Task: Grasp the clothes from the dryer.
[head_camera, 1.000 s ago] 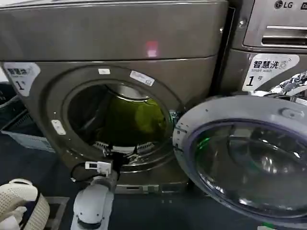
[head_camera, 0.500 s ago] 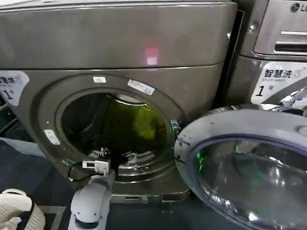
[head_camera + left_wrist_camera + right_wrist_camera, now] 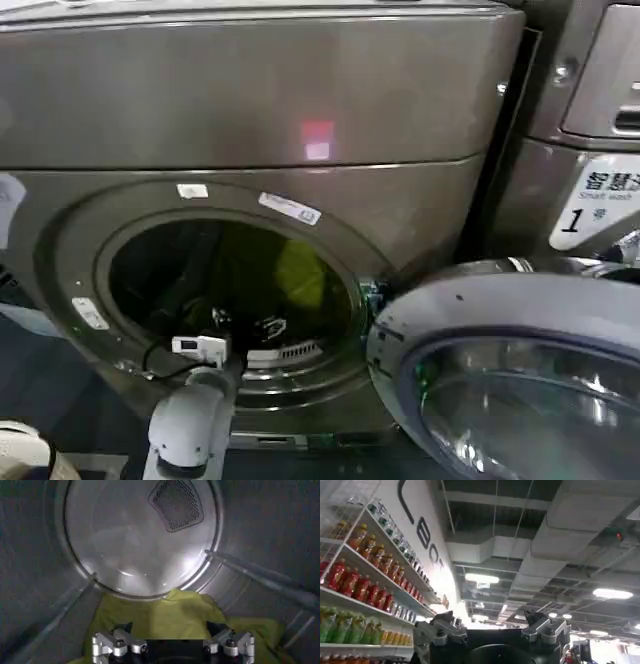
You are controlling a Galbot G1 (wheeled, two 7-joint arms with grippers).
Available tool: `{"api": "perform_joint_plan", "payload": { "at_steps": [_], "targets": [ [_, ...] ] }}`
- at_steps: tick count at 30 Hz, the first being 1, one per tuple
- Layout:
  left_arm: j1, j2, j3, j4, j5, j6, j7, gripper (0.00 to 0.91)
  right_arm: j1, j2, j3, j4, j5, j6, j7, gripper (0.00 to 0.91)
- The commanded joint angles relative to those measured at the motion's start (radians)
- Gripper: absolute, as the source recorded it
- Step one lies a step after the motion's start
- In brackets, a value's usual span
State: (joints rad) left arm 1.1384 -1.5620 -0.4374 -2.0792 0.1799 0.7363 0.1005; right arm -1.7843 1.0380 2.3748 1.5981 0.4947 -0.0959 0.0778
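The left gripper (image 3: 172,642) is pushing deeper through the round porthole of the dark grey-brown metal dryer (image 3: 250,90) at lower left, jaws apart, just short of the olive-green clothes (image 3: 165,615) on the drum floor, nearing a grasp.

neighbouring machine (image 3: 590,150) | shelves of bottles (image 3: 365,575) | ceiling lights (image 3: 482,578)

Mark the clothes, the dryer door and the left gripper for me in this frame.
clothes (image 3: 165,615): left wrist view, middle of the yellow-green fabric.
dryer door (image 3: 470,305): head view, grey rim of the open door.
left gripper (image 3: 170,637): left wrist view, midway between the fingertips, inside the drum.
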Motion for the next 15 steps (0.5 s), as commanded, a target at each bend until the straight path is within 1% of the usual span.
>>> {"api": "perform_joint_plan", "payload": {
  "at_steps": [1,5,9,13,15],
  "targets": [
    [-0.108,-0.009,0.000,0.182,0.063,-0.005,-0.049,0.907,0.004,0.001,-0.005,0.001,0.002,0.004,-0.008,0.907],
    [-0.224,-0.015,-0.006,0.311,0.050,-0.030,-0.054,0.907,0.007,-0.001,-0.012,0.000,0.003,0.005,-0.010,0.907],
    [-0.415,-0.015,-0.012,0.518,0.034,-0.121,-0.069,0.907,0.003,0.001,-0.015,0.006,0.003,0.010,-0.018,0.907],
    [-0.531,-0.020,-0.015,0.680,-0.002,-0.157,-0.068,0.907,0.001,-0.001,-0.010,-0.001,0.004,0.010,-0.017,0.907],
    [-0.584,-0.020,-0.014,0.748,-0.042,-0.162,-0.067,0.907,0.000,-0.001,-0.009,-0.004,0.004,0.011,-0.018,0.907]
  ]
}}
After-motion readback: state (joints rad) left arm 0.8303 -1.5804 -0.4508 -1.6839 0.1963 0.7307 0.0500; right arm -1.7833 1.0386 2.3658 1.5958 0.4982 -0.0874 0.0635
